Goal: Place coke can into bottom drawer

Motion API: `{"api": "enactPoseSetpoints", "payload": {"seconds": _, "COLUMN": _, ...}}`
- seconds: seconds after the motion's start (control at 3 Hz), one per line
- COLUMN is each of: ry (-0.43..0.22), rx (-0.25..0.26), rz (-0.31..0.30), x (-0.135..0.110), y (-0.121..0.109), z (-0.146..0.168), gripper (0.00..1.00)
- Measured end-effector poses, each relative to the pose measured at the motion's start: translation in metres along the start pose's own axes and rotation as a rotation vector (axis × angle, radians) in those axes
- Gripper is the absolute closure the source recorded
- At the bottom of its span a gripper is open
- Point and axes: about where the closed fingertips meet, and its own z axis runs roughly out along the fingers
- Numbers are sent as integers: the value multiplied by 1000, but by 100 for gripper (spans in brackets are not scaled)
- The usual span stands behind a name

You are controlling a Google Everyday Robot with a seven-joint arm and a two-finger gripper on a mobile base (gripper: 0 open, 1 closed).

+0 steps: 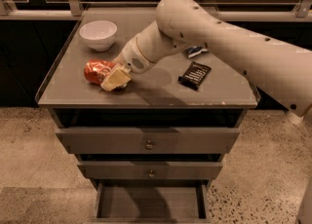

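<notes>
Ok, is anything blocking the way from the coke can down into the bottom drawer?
Nothing visible does. The gripper is at the coke can, on the tabletop, front left. The bottom drawer stands pulled out below, and the two upper drawers are shut, not overhanging it.

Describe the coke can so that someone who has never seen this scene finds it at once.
Start at the grey cabinet top. On its left front part, in front of the white bowl, lies the coke can, with the gripper close against it. It is the only red thing there.
</notes>
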Motion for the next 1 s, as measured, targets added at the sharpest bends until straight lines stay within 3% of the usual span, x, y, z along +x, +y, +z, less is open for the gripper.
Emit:
{"api": "enactPoseSetpoints", "payload": {"seconds": 0.67, "ry": 0, "rx": 0, "rz": 0, "x": 0, "y": 0, "z": 0, "gripper": 96}}
{"api": "enactPoseSetpoints", "payload": {"seconds": 1.0, "ry": -32, "rx": -36, "rz": -8, "x": 2, "y": 7, "z": -12, "gripper": 100}}
